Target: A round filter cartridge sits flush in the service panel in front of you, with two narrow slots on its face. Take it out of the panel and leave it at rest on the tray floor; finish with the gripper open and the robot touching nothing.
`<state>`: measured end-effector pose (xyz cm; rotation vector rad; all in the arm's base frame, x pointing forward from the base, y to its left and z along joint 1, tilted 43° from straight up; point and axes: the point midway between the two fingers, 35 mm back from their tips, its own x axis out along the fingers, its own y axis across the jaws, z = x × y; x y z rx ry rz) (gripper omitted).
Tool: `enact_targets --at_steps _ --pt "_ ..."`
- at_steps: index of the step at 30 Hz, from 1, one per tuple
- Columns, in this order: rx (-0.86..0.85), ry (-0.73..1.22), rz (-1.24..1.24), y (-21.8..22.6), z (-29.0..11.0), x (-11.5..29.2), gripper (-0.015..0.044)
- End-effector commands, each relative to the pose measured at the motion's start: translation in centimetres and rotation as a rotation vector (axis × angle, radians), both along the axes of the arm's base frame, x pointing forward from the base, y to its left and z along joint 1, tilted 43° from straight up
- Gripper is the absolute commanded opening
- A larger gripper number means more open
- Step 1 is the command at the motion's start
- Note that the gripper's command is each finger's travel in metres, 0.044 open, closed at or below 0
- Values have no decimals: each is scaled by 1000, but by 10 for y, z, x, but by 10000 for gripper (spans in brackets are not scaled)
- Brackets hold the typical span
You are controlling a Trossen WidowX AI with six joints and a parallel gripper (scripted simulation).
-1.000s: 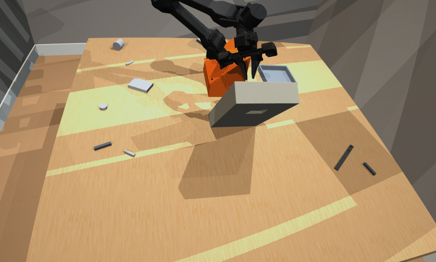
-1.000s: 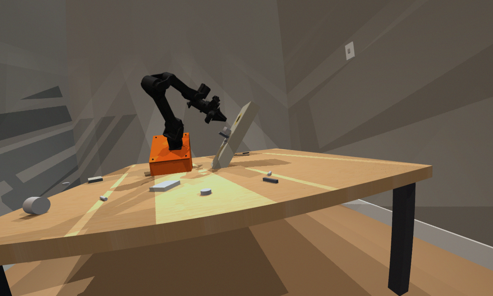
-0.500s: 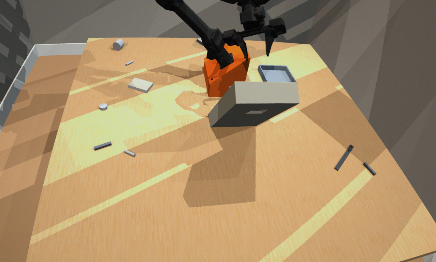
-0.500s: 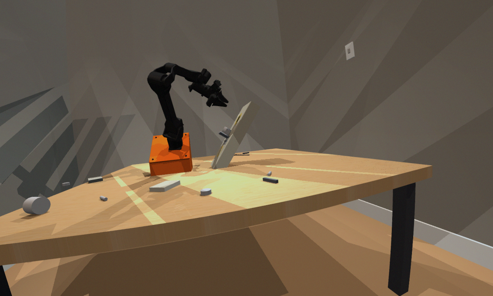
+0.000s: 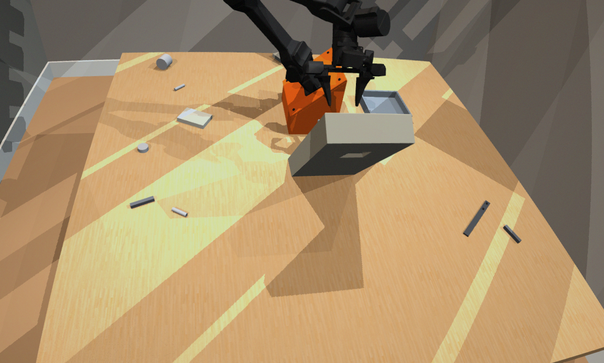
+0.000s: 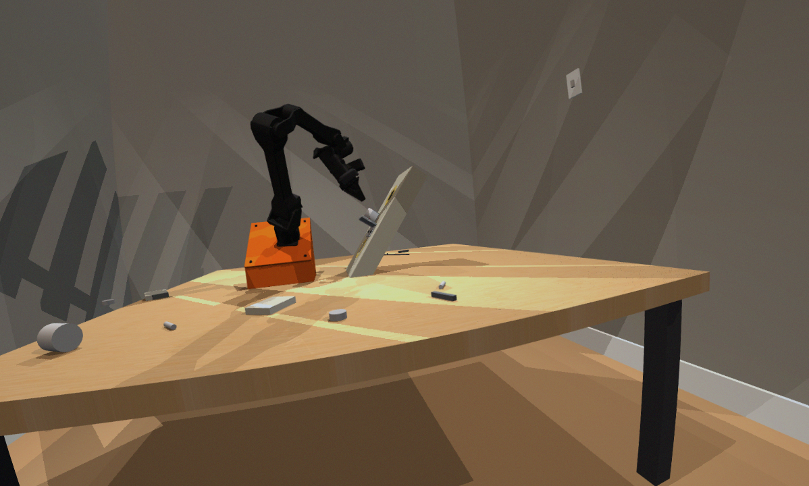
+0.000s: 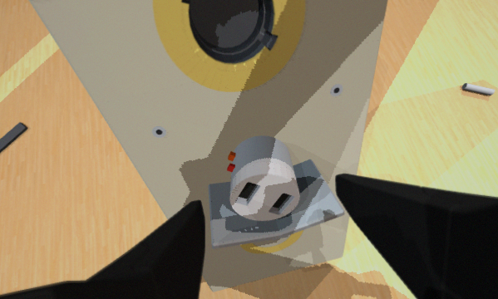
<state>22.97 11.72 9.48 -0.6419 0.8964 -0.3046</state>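
Observation:
The round grey filter cartridge [image 7: 262, 183] [image 6: 371, 213], with two dark slots on its face, rests on the small grey tray [image 7: 219, 199] [image 5: 401, 101] [image 6: 366, 222] fixed low on the tilted beige service panel [image 7: 128, 83] [image 5: 353, 130] [image 6: 389, 211]. The panel's dark socket [image 7: 228, 29] inside its yellow ring [image 7: 170, 41] is empty. My gripper [image 7: 270, 196] [image 5: 343, 103] [image 6: 358, 194] is open. Its fingers stand either side of the cartridge, a little above it and apart from it. In the top view the panel's back hides most of the tray floor.
The arm's orange base [image 5: 304, 108] [image 6: 277, 256] stands just behind the panel. Loose parts lie about the table: a grey cylinder [image 5: 163, 60] [image 6: 59, 336], a flat plate [image 5: 194, 117] [image 6: 269, 305], a small disc [image 5: 142, 146], dark bars [image 5: 141, 201] [image 5: 475, 218] [image 7: 3, 143] and a pin [image 7: 478, 89].

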Motion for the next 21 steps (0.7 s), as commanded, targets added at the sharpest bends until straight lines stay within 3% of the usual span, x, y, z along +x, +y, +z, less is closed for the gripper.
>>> enact_targets --at_steps 1,21 --pt "-51 82 6 -11 -9 -7 305" --pt "-49 84 6 -24 -27 8 305"
